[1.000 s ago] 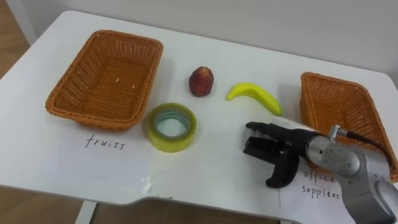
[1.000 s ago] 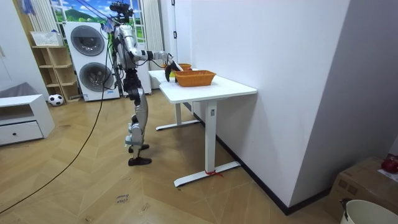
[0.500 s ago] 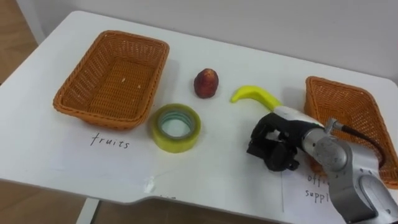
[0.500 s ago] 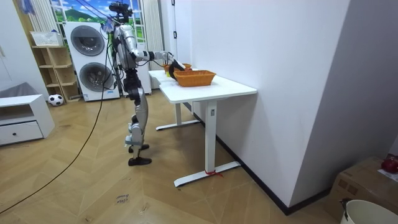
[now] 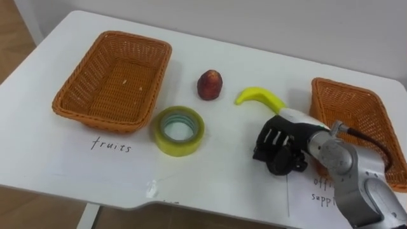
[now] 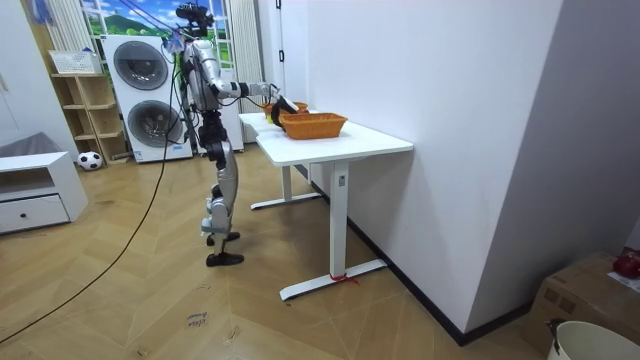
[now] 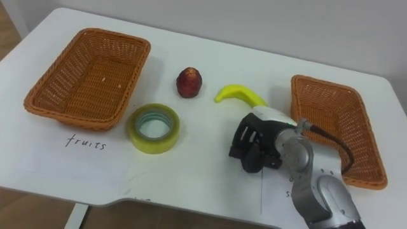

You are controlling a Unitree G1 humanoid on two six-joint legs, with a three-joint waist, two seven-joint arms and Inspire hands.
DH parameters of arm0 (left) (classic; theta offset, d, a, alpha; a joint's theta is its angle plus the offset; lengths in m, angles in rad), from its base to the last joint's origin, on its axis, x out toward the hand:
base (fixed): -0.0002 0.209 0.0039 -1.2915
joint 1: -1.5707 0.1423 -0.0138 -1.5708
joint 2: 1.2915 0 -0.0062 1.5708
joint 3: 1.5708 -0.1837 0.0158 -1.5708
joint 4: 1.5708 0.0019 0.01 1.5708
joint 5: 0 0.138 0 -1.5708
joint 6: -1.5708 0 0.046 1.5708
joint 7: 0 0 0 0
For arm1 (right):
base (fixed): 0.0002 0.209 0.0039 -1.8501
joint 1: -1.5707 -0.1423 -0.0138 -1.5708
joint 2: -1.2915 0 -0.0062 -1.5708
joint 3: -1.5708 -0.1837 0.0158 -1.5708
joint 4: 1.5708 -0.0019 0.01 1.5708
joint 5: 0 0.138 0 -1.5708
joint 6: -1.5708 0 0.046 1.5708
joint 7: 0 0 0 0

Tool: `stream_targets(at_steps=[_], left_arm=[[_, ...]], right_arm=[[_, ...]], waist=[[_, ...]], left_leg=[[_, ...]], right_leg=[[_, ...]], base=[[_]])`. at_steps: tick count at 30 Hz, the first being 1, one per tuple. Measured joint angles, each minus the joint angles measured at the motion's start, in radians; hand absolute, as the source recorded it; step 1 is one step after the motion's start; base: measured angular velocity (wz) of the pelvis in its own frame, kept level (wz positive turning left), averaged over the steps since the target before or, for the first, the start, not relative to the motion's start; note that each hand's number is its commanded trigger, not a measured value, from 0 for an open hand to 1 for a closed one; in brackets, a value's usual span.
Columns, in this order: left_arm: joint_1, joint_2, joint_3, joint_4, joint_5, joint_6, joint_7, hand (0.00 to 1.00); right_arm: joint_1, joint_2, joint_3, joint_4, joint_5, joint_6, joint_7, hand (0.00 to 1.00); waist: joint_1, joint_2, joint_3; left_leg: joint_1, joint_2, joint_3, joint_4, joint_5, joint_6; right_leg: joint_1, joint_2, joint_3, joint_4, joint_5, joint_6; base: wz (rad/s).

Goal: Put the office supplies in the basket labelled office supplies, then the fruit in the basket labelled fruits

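Your right hand [image 5: 282, 147] sits low over the white table [image 5: 216, 172], just on your side of the right end of the banana [image 5: 257, 97]. Its dark fingers [image 5: 270, 141] are curled into a fist, and nothing can be seen inside them. The banana lies flat on the table with its curve arching away from you. Its right tip runs up to the pale back of the hand, but you cannot tell from these views whether the two touch. Just left of the banana, and clear of it, a red fruit [image 5: 210, 84] stands on the tabletop. Nearer to you and further left, a yellow-green roll of tape [image 5: 175, 145] lies flat, close to the near right corner of the left basket [image 5: 108, 83]. A handwritten label [image 5: 110, 145] sits on the table in front of that basket. The right basket [image 5: 346, 105] is at the far right, well apart from the fruit. Your forearm comes in across its near edge, over a sheet of paper [image 5: 327, 194] with handwriting on it. All three things — banana, red fruit and tape — lie on the table, outside both baskets. In the room view you are standing upright at the table's end on the room view's left. One arm is stretched out over the tabletop, and two washing machines [image 6: 140, 70] are behind you.
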Motion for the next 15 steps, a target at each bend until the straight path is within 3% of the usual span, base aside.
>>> stream_targets(at_steps=[11, 15], left_arm=[[0.003, -0.018, 0.001, -0.001, -0.003, -0.009, 0.04, 0.0], [0.017, -0.026, 0.004, -0.002, -0.003, -0.038, 0.042, 0.0]], right_arm=[[0.014, -0.001, -0.004, -0.066, 0.001, -0.011, -0.002, 1.0], [0.033, 0.002, -0.026, -0.133, 0.023, -0.036, -0.003, 1.0]], waist=[[-0.028, 0.007, 0.0033], [-0.03, 0.012, 0.0041]], left_leg=[[-0.005, -0.002, -0.007, 0.001, 0.0, 0.0], [-0.005, -0.002, -0.005, 0.002, 0.001, 0.0]], right_leg=[[-0.004, 0.0, 0.001, 0.001, 0.0, 0.0], [-0.014, 0.0, 0.015, 0.001, 0.0, 0.0]], base=[[0.01], [-0.08]])
